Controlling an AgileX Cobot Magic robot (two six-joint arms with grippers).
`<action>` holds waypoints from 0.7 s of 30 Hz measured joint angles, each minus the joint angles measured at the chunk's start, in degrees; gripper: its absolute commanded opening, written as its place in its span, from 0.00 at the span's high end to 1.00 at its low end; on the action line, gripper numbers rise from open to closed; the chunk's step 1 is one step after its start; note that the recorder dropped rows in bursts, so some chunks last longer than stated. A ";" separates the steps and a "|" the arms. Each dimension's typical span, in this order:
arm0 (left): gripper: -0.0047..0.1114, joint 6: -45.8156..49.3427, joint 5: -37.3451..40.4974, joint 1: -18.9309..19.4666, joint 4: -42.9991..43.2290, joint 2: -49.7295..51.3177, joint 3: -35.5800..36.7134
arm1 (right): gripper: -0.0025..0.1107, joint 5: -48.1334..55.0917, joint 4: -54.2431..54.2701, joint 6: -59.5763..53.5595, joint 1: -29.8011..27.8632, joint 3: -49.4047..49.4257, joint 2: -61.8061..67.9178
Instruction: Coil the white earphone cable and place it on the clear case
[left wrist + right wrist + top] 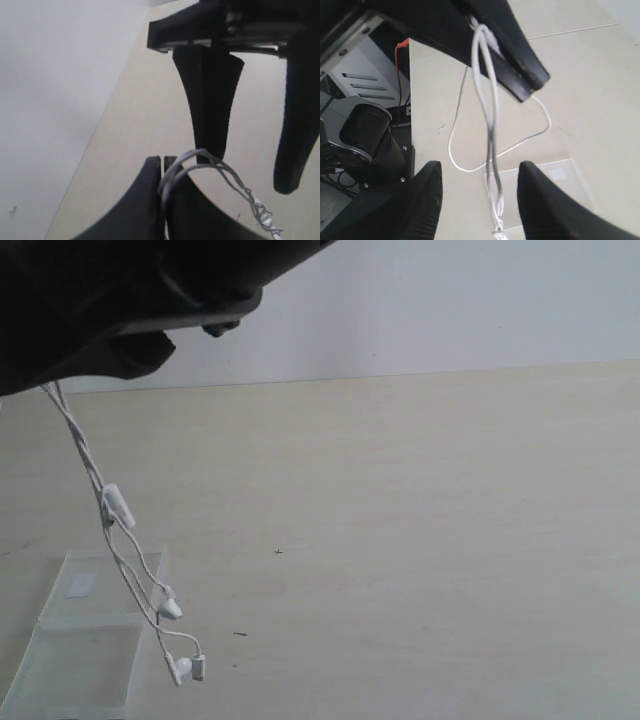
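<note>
The white earphone cable (95, 475) hangs from a dark arm (100, 300) at the top left, and its inline remote (118, 505) and two earbuds (172, 608) dangle above the clear case (85, 655) on the table. My left gripper (163, 165) is shut on a doubled loop of the cable (200, 159). My right gripper (482, 200) stands open, with the hanging strands (491, 125) passing between its fingers without touching them. Below it lies the case (535, 182) with its white sticker (557, 173). A slack length of cable (470, 167) hangs above the table.
A pale wooden table (420, 540) runs back to a white wall (450, 300). Black camera and stand hardware (365, 135) with an orange wire (400, 50) sits past the table's edge in the right wrist view.
</note>
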 measured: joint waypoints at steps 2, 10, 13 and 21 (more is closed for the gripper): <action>0.96 -0.92 0.00 0.00 0.82 0.00 -0.42 | 0.56 0.00 0.00 0.40 0.00 0.00 0.54; 0.96 -1.28 0.10 0.00 1.91 0.00 -0.52 | 0.56 -5.84 1.00 1.11 0.00 5.47 1.37; 0.96 -1.36 0.10 0.00 1.91 0.00 -0.52 | 0.56 -8.17 7.51 -3.50 0.00 9.44 1.60; 0.96 -1.36 0.10 0.00 1.91 0.00 -0.52 | 0.57 -10.50 15.80 -9.34 0.09 10.87 3.03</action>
